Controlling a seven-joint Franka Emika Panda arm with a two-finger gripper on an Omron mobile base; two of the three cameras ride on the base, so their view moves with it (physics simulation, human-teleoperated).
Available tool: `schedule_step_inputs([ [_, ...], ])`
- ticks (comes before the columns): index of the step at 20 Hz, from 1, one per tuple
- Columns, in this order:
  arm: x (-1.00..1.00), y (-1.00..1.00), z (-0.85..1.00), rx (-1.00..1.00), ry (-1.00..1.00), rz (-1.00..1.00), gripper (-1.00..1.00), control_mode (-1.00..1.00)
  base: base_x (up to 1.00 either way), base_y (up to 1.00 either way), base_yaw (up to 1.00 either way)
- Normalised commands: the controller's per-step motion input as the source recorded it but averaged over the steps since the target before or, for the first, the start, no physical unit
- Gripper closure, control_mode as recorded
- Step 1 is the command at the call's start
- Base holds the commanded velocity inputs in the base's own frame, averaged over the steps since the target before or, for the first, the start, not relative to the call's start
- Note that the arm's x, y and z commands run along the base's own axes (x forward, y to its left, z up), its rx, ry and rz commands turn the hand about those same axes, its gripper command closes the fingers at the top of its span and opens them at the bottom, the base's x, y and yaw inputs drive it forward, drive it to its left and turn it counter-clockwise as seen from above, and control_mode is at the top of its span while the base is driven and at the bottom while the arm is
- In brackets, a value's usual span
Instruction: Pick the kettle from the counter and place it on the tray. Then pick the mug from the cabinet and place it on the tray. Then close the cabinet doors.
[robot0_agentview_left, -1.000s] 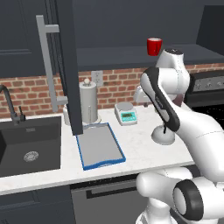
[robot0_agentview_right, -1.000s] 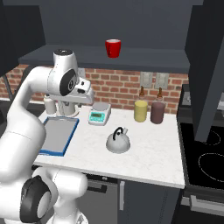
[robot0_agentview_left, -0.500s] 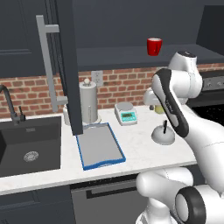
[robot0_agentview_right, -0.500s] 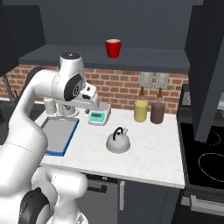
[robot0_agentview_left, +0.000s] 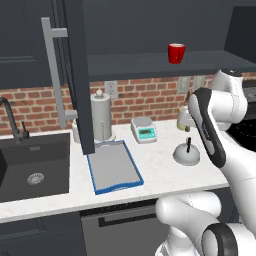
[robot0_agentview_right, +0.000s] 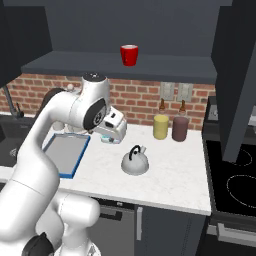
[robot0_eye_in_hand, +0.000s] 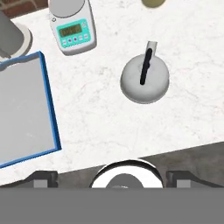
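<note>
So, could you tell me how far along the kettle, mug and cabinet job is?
Nothing looks done: the squat silver-grey kettle sits on the white marble counter, the blue-rimmed grey tray holds nothing. The open gripper faces the kettle from above. The red mug remains in the cabinet; the navy door stands open.

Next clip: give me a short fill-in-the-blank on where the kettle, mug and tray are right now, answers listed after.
1. The kettle stands on the ____, not on the tray.
2. The red mug sits on the cabinet ____.
3. The tray's raised rim is coloured ____.
4. In the hand view, the pincer is above the counter with its fingers spread ____.

Missing words: counter; shelf; blue; open
</note>
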Motion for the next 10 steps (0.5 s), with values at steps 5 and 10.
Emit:
schedule_step_inputs([
  [5,0.0,-0.18,-0.26,0.0,0.02,-0.15,-1.0,-1.0,0.0,0.0,0.0],
  [10,0.04,-0.22,-0.25,0.0,0.03,-0.09,-1.0,-1.0,0.0,0.0,0.0],
])
